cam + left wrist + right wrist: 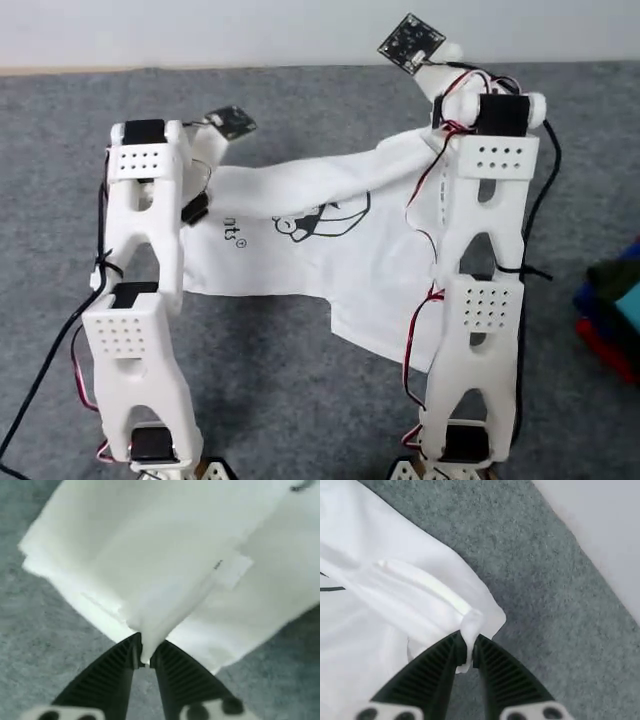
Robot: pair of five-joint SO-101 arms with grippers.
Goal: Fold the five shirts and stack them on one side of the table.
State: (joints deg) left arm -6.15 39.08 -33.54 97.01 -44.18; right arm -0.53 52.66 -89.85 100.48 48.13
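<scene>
White shirt [300, 250] spread on the grey bench [260, 400]; I'll place everything off the black print [325, 215] on its front.

Left of the print, the left fingers [143, 654] are clamped right down on a bunched fold of the shirt's far edge, with nothing between the tips but cloth. Right of the print and a bit farther back, the right fingers [468, 652] are closed the same way on the other far corner, a nub of fabric poking out between them.

So the held edge runs side to side behind the print, from one pinch to the other, and it looks raised a little off the bench. The rest of the shirt trails from that edge toward the arm bases, with the near hem lying flat on the bench. Well off to the right of the print, at the bench edge, sits a stack [612, 310] of folded coloured shirts.

My guess is this is a fold, with the far edge going over the print to the near hem. Each arm has its own corner, so neither is nearer. They'd have to travel evenly or the edge lands skewed.
</scene>
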